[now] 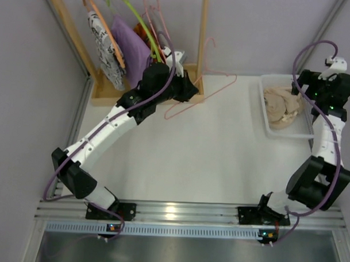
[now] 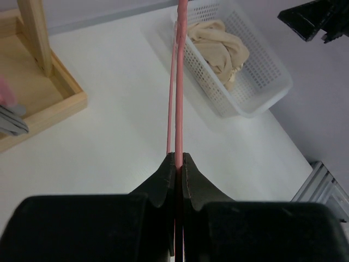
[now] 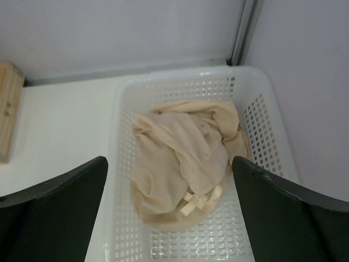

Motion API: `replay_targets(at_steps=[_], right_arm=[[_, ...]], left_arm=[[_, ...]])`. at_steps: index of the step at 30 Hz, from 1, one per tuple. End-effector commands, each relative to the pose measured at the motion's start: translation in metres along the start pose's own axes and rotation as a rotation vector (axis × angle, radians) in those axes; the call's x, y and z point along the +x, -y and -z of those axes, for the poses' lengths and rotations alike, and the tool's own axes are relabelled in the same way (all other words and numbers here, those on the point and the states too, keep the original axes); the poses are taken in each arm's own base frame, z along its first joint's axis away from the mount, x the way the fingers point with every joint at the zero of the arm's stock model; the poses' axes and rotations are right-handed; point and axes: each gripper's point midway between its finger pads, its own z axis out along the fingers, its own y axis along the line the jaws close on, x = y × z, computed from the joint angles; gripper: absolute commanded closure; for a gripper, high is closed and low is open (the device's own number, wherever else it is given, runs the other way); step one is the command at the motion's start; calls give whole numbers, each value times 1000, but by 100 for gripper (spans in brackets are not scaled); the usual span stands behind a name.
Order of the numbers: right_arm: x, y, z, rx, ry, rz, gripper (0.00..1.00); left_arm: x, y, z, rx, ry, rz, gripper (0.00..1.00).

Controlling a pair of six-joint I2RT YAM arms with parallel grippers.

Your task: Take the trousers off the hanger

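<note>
The white table (image 1: 208, 161) was walled in by pale panels at the back and on both sides, and a metal rail ran along its near edge under the arm bases. A wooden rack (image 1: 104, 94) stood in the far left corner, carrying a purple garment (image 1: 132, 43) and a black-and-white patterned garment (image 1: 106, 45). A white perforated basket (image 1: 266, 124) sat hard against the right wall. A broad stretch of bare tabletop lay between the rack and the basket.

The trousers (image 3: 182, 158) lay crumpled inside the basket, below its rim and off the hanger (image 1: 211, 91). The thin pink frame lay just right of the rack's base, its hook pointing to the back wall. Whether its far corner touched the table could not be told from overhead.

The left gripper (image 2: 179, 158) was pressed together on the hanger's wire, which ran straight out from the pads toward the basket. The right gripper (image 3: 170, 161) hung over the basket with its fingers spread wide, both over the basket's right part, holding nothing, close to the right wall.
</note>
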Motion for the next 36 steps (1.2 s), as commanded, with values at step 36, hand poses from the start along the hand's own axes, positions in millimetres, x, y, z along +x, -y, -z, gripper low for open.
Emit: replay_targets(at_steps=[36], right_arm=[[-53, -44, 80, -66, 202, -15, 1]], left_arm=[[-231, -33, 46, -486, 696, -95, 100]])
